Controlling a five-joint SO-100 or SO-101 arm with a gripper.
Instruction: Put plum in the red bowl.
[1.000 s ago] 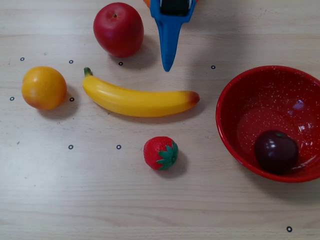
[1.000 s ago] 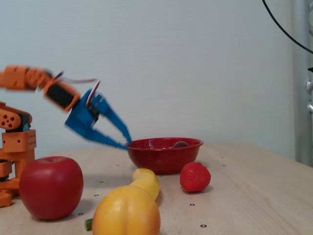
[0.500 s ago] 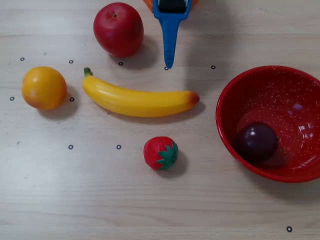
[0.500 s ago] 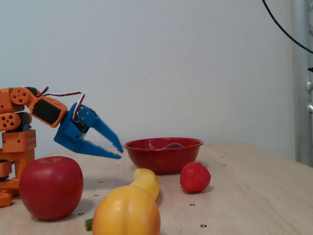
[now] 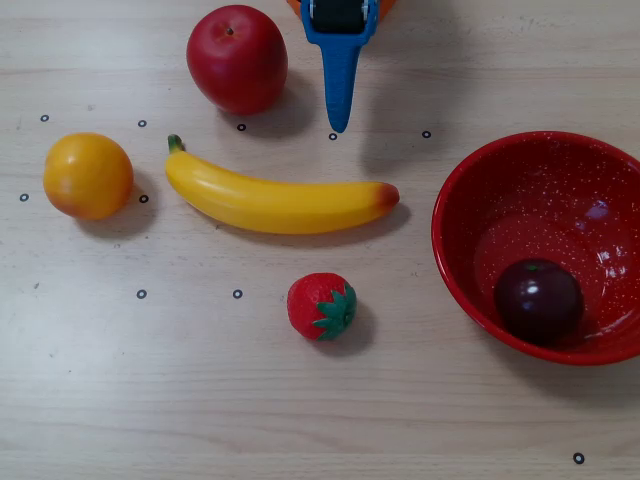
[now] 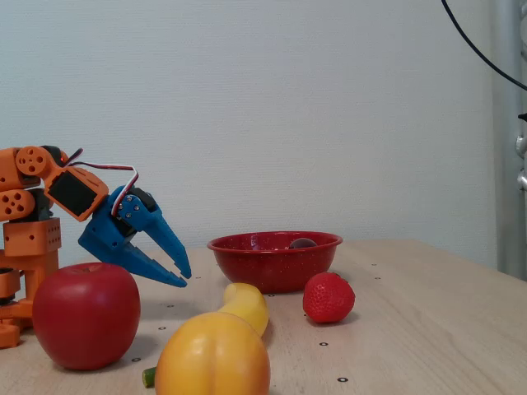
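Observation:
The dark purple plum (image 5: 540,300) lies inside the red speckled bowl (image 5: 470,190), near its front wall in the overhead view. In the fixed view only the plum's top (image 6: 302,243) shows above the rim of the bowl (image 6: 272,265). My blue gripper (image 5: 338,126) is at the top middle of the overhead view, well left of the bowl and above the banana. Its fingertips meet and hold nothing. In the fixed view the gripper (image 6: 184,278) hangs low over the table, pointing down toward the bowl.
A red apple (image 5: 237,58) sits just left of the gripper. An orange (image 5: 88,175), a yellow banana (image 5: 275,200) and a strawberry (image 5: 321,306) lie on the wooden table. The orange arm base (image 6: 29,239) stands at the left of the fixed view.

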